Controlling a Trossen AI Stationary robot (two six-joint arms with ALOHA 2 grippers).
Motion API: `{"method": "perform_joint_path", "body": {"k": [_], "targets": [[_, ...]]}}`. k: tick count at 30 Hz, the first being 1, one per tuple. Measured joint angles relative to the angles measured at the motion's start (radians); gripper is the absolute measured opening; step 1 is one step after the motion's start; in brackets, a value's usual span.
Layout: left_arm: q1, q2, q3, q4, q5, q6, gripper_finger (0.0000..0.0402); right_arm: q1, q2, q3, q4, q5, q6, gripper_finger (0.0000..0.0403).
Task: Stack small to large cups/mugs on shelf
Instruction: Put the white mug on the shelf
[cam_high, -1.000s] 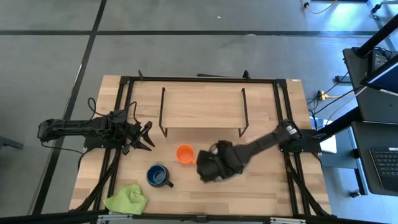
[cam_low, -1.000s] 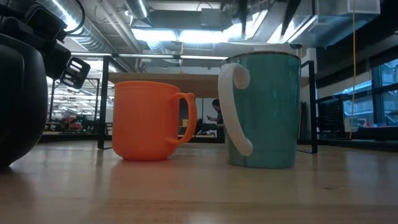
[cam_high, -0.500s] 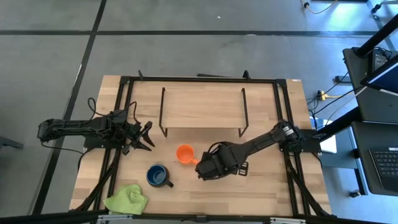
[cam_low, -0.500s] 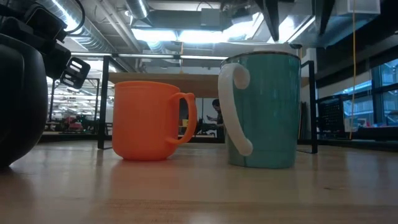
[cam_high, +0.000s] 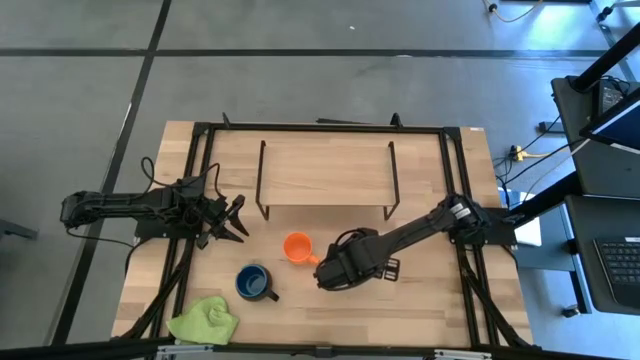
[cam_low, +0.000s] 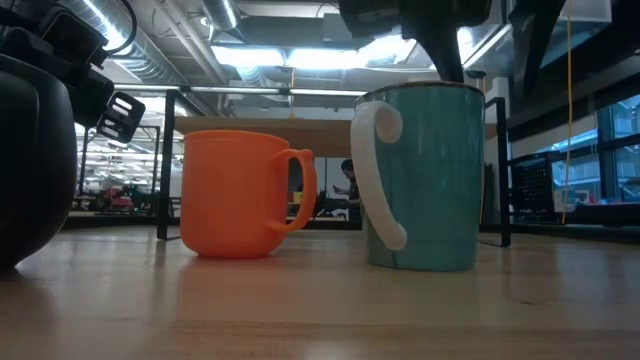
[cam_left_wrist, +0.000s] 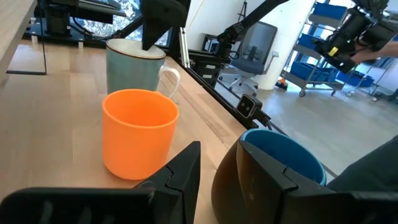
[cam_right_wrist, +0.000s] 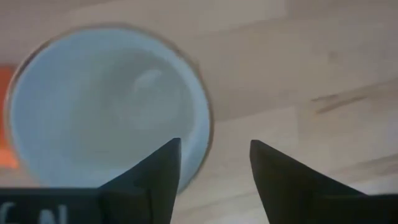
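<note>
The large mug (cam_low: 430, 175), pale teal outside with a white handle and white inside, stands on the table, hidden under my right gripper in the high view. My right gripper (cam_right_wrist: 214, 168) is open above it, pointing down. One finger is over the mug's inside and one is outside its wall (cam_right_wrist: 208, 124); I see no touch. The small orange mug (cam_high: 296, 247) stands just left of it. The dark blue mug (cam_high: 255, 283) stands nearer the front. The wooden shelf (cam_high: 325, 180) stands at the back. My left gripper (cam_high: 238, 218) waits open at the left.
A lime-green cloth (cam_high: 205, 320) lies at the front left corner. Black frame rails (cam_high: 190, 250) run along the table's left and right sides. The orange mug's handle (cam_low: 300, 190) points toward the large mug, with a narrow gap between them.
My right gripper has come down toward the large mug: in the low view its fingers have dropped from the top of the picture to the level of the mug's rim. The mugs have stayed in place.
</note>
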Motion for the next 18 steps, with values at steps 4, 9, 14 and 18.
{"method": "perform_joint_path", "body": {"k": [4,9,14,18], "targets": [[0.0,0.0,0.0,0.0,0.0,0.0,0.0099,0.0,0.0,-0.05,0.014,0.005,0.0,0.0161],[0.0,0.0,0.0,0.0,0.0,0.0,0.0099,0.0,0.001,-0.098,0.071,0.004,-0.002,0.0129],[0.0,0.0,0.0,0.0,0.0,0.0,0.0099,0.0,0.001,-0.124,0.106,0.008,-0.003,0.0107],[0.0,0.0,0.0,0.0,0.0,0.0,0.0099,0.0,0.001,-0.125,0.107,0.023,-0.003,0.0096]]}}
